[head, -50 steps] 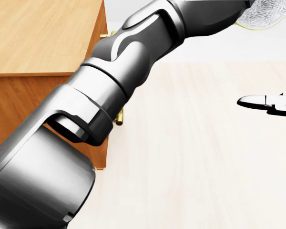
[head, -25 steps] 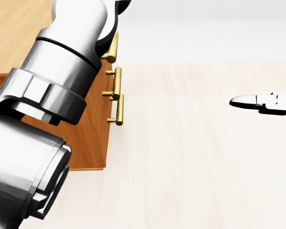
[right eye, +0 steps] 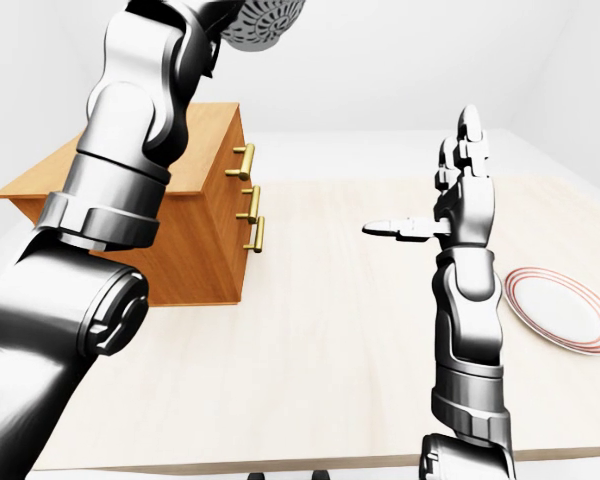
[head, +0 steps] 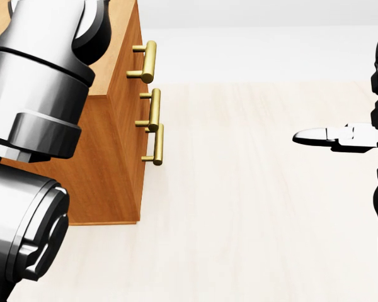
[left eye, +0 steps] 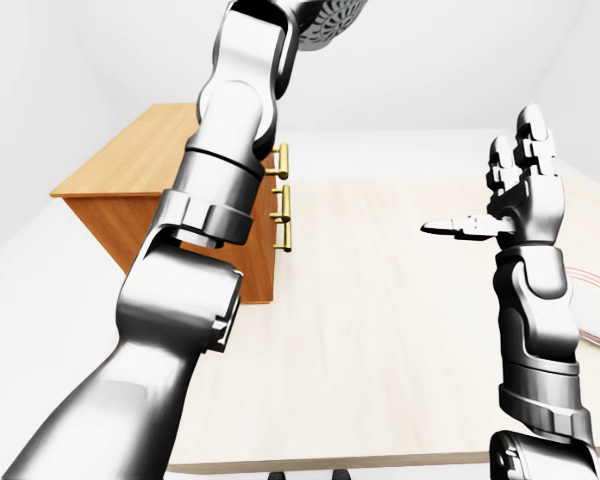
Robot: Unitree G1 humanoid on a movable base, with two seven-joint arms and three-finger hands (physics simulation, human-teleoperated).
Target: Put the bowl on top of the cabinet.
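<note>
Held bowl (right eye: pixel 263 20) high above wooden cabinet (left eye: pixel 145 165); left grip hidden. Right hand (right eye: pixel 460 195) spread, empty. Probably light, rigid; rim-held.

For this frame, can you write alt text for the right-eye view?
The robot's left arm reaches up past a wooden cabinet, lifting a patterned bowl at the top edge. Its right hand stands upright and open over the pale table, with a red-rimmed plate at right.

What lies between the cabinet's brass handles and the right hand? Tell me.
Only bare tabletop in the right-eye view; nothing stands between the cabinet handles and the open right hand. The plate lies beyond the hand.
</note>
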